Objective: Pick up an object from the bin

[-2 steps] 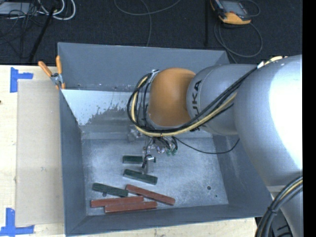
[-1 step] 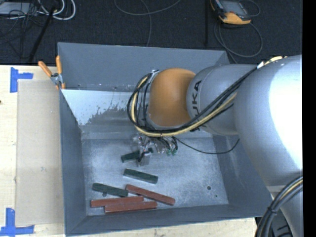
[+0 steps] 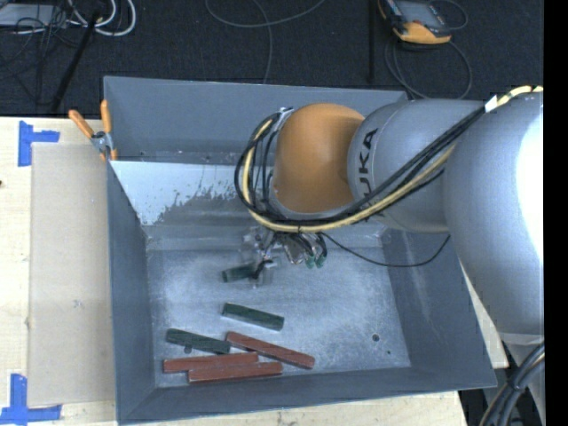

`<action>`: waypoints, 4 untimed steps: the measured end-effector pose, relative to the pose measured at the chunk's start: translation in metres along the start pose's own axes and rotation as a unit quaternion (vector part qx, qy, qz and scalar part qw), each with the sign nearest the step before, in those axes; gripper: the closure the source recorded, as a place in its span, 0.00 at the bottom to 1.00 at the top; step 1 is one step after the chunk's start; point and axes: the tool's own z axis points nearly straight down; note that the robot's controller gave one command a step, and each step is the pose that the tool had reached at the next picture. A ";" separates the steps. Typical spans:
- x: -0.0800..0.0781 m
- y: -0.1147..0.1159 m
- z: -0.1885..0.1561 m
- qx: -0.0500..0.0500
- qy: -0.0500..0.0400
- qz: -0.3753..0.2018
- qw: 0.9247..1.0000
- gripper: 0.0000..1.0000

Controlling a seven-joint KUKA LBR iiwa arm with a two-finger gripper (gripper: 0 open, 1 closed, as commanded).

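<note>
Gripper (image 3: 262, 263) hangs mid-frame in the bin (image 3: 130, 291), just beside a small dark green bar (image 3: 237, 274) (perhaps touching it). Whether the claw is wide or narrow, I cannot tell. Bar seems light, stiff, smooth: better to pinch it across the narrow sides.

Robotics lab: grey metal bin (image 3: 125, 313), loose cables (image 3: 114, 11)

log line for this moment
gripper low over bin middle | dark green bar at its tip, grasp unclear | brown bars, green bars near front
</note>
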 end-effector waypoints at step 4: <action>-0.003 0.002 -0.053 0.000 0.001 -0.003 1.000 1.00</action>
